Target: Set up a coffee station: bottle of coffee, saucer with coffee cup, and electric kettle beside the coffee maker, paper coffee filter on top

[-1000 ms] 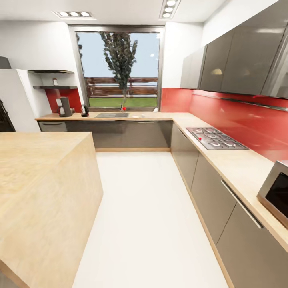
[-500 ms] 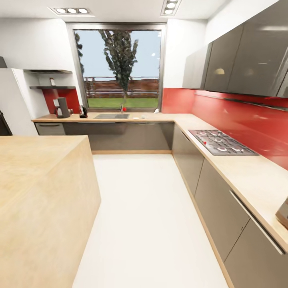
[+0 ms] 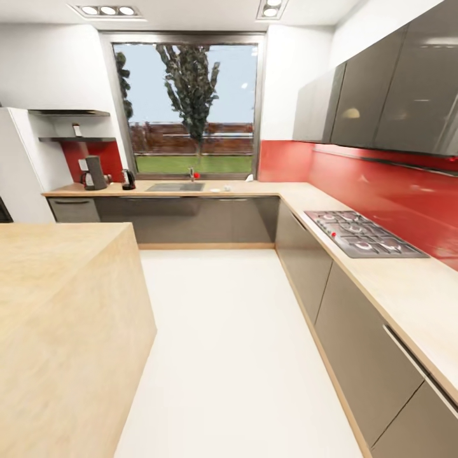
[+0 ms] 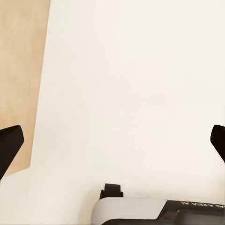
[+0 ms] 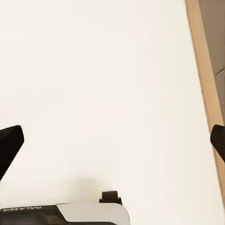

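Wood-toned kitchen countertop (image 3: 254, 188) in the head view carries the coffee maker (image 3: 95, 173) with the electric kettle (image 3: 128, 179) near it, and a small bottle of coffee (image 3: 77, 130) sits on the kitchen shelf (image 3: 76, 139) above, so we judge the transfers not yet done; filter, cup and saucer are too small to tell. In the left wrist view, the left gripper (image 4: 112, 140) is spread wide over white floor (image 4: 131, 84), empty. In the right wrist view, the right gripper (image 5: 112, 140) is likewise spread and empty.

Bright, even daylight (edges stretched), faint shadows.
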